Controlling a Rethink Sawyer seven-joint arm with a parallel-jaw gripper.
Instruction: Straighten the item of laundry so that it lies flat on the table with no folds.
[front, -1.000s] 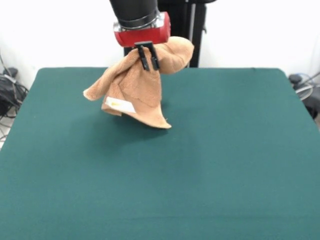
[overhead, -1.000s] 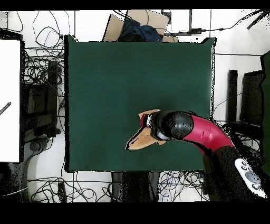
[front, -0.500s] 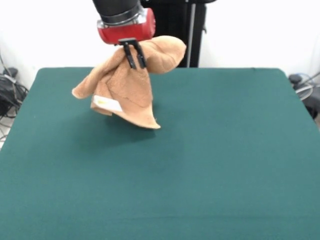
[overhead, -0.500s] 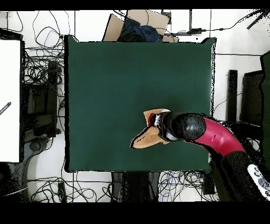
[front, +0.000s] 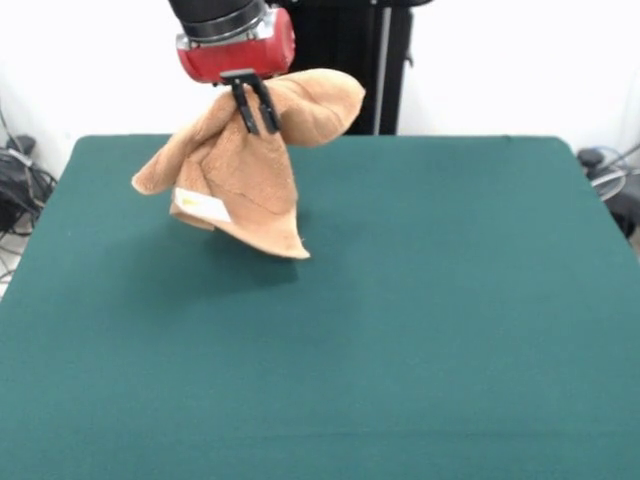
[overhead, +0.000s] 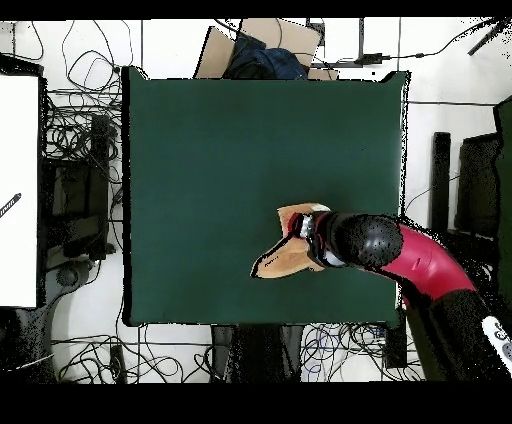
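Observation:
The item of laundry (front: 245, 175), an orange-tan terry towel, hangs bunched and folded in the air above the far left part of the table (front: 420, 330). A white label shows on its lower left fold. My gripper (front: 255, 118) is shut on the towel's upper part, its black fingers (front: 245, 112) pinching the cloth. The towel's lowest corner hangs just above or at the green top; I cannot tell whether it touches. In the overhead view the towel (overhead: 280, 258) sticks out from under the arm's red and black wrist, which hides the gripper.
The green table (overhead: 230, 170) spreads wide around the towel. Cables and boxes lie on the floor outside its edges, and a black stand rises behind the far edge.
The gripper has carried the hanging towel leftward and slightly up in the front view, still shut on it. The towel keeps its bunched shape.

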